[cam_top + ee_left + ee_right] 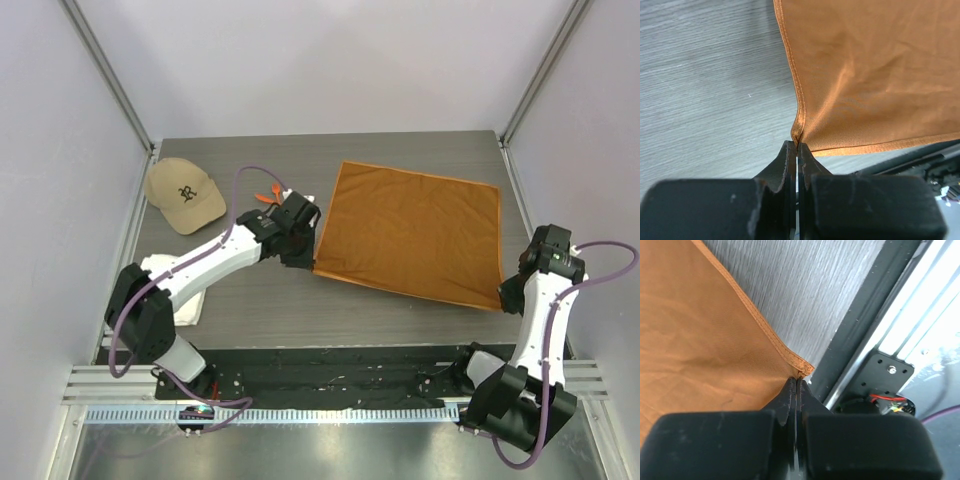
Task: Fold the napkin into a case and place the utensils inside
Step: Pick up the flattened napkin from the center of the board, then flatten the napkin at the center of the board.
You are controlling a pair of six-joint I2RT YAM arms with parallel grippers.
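The rust-orange napkin (412, 230) is spread open over the dark table, its near edge lifted off it. My left gripper (305, 262) is shut on its near-left corner; in the left wrist view the cloth (865, 75) puckers where the closed jaws (797, 145) pinch it. At the near-right corner my right gripper (510, 295) is shut on the hem, and the right wrist view shows the napkin (695, 340) held at the fingertips (797, 380). Just past the left arm's wrist, the bright-orange utensils (270, 196) show only partly. No folded case is in view.
A tan cap (184, 195) sits at the far left of the table. A white towel (190, 300) lies under the left arm near the left edge. The table's black front rail (330, 365) runs along the near side, close to both held corners.
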